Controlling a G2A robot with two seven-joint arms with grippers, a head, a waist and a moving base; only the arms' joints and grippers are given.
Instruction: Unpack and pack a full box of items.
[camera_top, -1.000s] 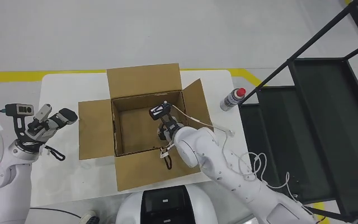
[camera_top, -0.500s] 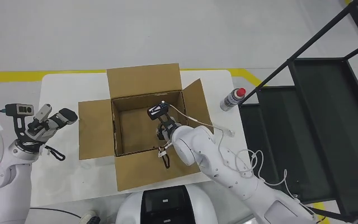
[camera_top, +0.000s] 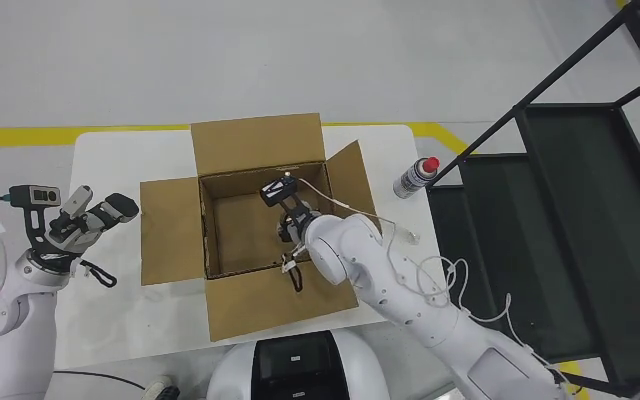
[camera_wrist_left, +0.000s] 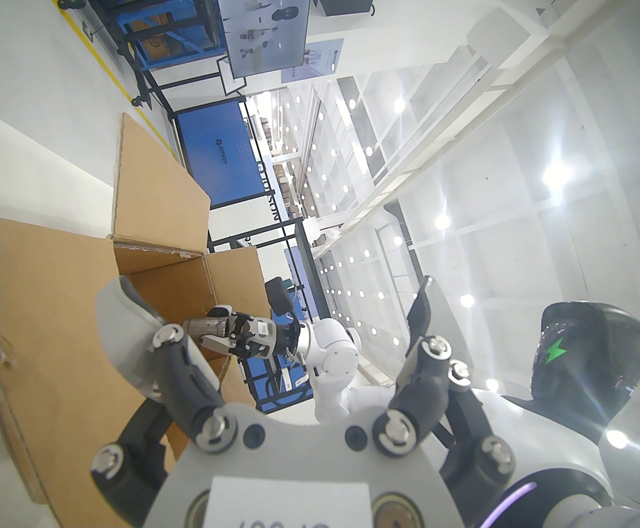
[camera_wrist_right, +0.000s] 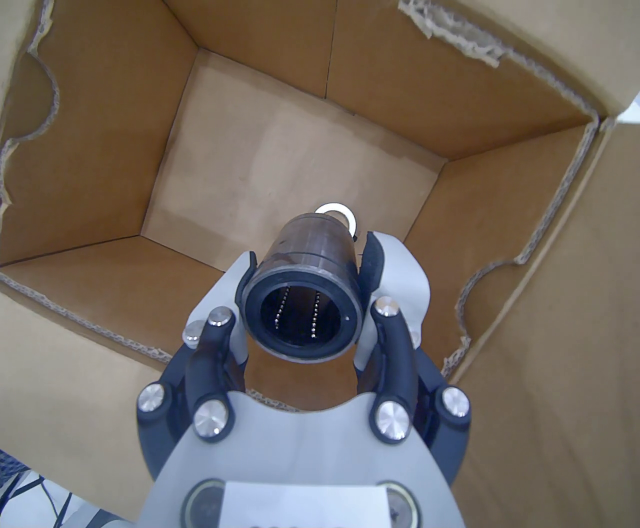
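Counter (camera_top: 110, 160): carries the open box (camera_top: 258, 145), flaps spread.
Left pincer (camera_wrist_left: 272, 300): fingers apart, holding nothing, off to the box's side.
Right pincer (camera_wrist_right: 308, 262): clamped on the metal sleeve (camera_wrist_right: 307, 240), above the box's inside.
Metal sleeve: smooth, likely heavy. I'd want a firm squeeze and a straight path clear of the walls.
Ring (camera_wrist_right: 346, 212): lies on the box floor beneath.

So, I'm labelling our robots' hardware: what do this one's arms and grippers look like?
The right arm and left arm have glossy white rounded shells; a loose white cable trails along the right. The left gripper and right gripper each show a grey plate, black linkages, silver bolts, pale grey fingers, black pads.
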